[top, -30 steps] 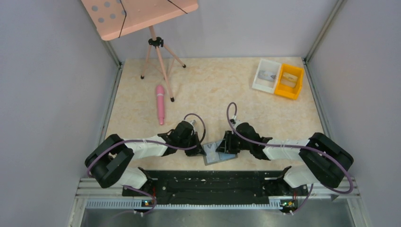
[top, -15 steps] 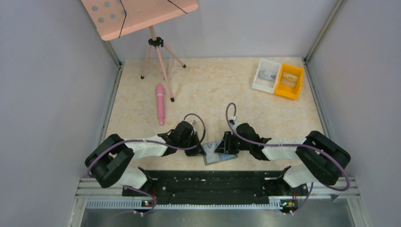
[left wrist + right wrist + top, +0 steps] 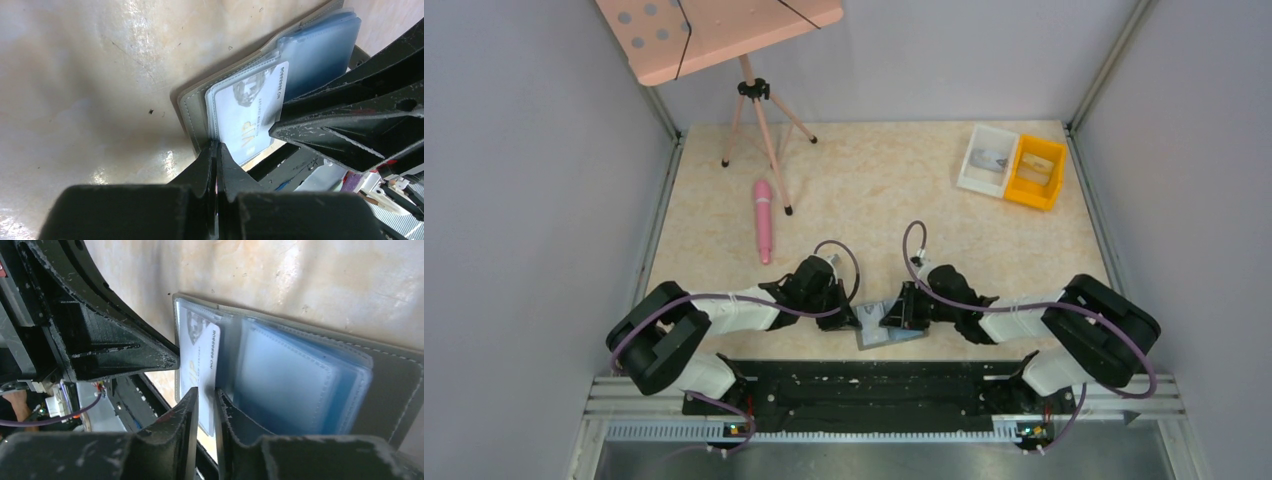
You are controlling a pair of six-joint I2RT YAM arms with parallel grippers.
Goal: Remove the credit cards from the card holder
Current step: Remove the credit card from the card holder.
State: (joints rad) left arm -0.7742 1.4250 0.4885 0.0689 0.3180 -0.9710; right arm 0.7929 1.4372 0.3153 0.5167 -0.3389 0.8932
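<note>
0 cards out yet imo | dark-grey folding card holder [image 3: 889, 328] open at 6 o'clock on beige marbled table [image 3: 874, 200] | left gripper [image 3: 216, 146] pinched on its edge | right gripper [image 3: 206, 392] narrow, nipping sleeved white plastic card [image 3: 197, 350]
</note>
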